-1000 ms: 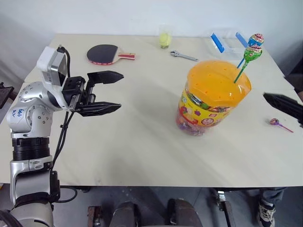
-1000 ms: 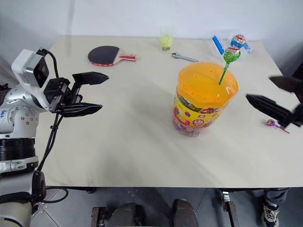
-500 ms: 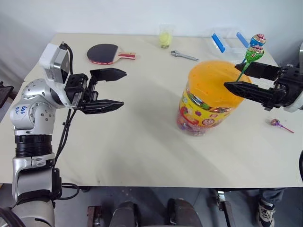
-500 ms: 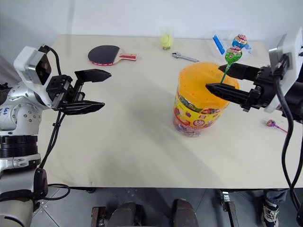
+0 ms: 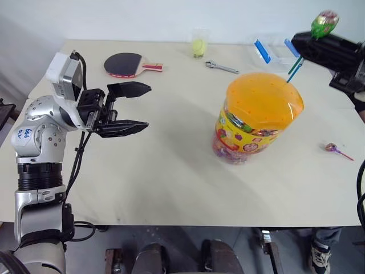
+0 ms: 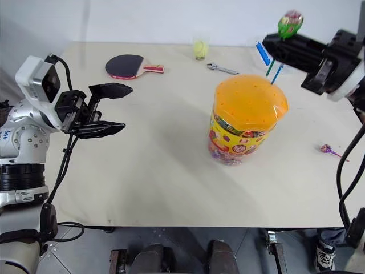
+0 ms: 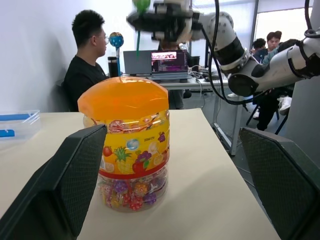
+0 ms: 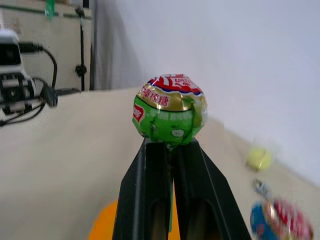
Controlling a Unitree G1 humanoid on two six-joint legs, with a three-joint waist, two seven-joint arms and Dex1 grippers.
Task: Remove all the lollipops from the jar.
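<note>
Lollipops number three. The green lollipop [image 6: 291, 23] is clamped by its stick in the right gripper [image 6: 272, 47], whose black fingers are pressed together just under the candy, raised above and behind the jar [image 5: 258, 116]. The blue lollipop [image 8: 280, 227] stands in the jar's orange lid, its blue stick [image 6: 277, 73] rising beside the green one. The purple lollipop [image 5: 336, 149] lies on the table [image 5: 171, 171] to the jar's right, well apart from it. One jar stands upright near the table's middle. The left gripper [image 5: 130, 107] hovers over the table's left side, pointing toward the jar, fingers spread and empty.
</note>
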